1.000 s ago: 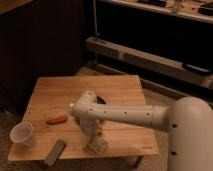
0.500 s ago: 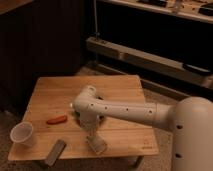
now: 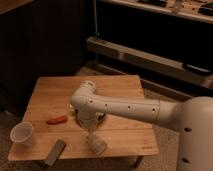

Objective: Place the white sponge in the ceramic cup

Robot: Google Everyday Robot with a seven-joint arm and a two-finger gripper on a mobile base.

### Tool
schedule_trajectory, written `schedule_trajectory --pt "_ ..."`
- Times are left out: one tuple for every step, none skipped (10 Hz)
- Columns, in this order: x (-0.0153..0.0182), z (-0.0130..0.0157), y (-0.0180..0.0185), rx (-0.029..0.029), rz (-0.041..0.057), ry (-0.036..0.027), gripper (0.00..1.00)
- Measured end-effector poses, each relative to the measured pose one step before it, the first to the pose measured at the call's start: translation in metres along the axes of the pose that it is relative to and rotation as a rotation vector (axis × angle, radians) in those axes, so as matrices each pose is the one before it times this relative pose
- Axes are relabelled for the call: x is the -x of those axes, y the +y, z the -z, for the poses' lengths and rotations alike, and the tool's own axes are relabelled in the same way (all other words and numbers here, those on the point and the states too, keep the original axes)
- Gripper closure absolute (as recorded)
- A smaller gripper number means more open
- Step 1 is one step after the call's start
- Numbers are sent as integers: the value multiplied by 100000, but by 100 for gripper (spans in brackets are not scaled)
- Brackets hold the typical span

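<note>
The white sponge (image 3: 98, 144) lies on the wooden table (image 3: 125, 90) near its front edge, a little right of the middle. My gripper (image 3: 94, 136) points straight down and its lower end is above the sponge. The ceramic cup (image 3: 21, 134), whitish and tapered, stands upright at the front left corner of the table, well to the left of the gripper. The white arm (image 3: 125, 106) reaches in from the right across the table's middle.
An orange-red oblong thing (image 3: 56, 119) lies between the cup and the gripper. A grey block (image 3: 55, 151) rests at the front edge, left of the sponge. Dark shelving (image 3: 150, 55) stands behind the table.
The gripper has risen away from the sponge and the arm's elbow has shifted slightly. The sponge, cup, orange thing and grey block stay where they were.
</note>
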Motion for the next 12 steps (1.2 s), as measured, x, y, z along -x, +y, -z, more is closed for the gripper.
schedule_trajectory --pt "66 289 96 -66 -135 521 88" --pt "-188 -129 -5 -1051 248 -359 77" --pt "-260 -628 18 -1167 249 -914 68" --pt "-341 -1062 -37 -934 505 -1369 57" --pt "-366 -862 34 -687 130 -906 48" --pt "-451 -1097 117 -602 -195 -1325 37" --pt "-432 -656 217 -167 -615 -913 28" --pt "-340 -337 223 -26 -629 -468 21" --pt "-92 -92 219 77 -639 -218 20" --pt "-18 -28 345 120 -1430 -73 20" --pt "138 -25 342 -40 -1113 -35 20" --pt "174 -44 346 33 -936 -34 20"
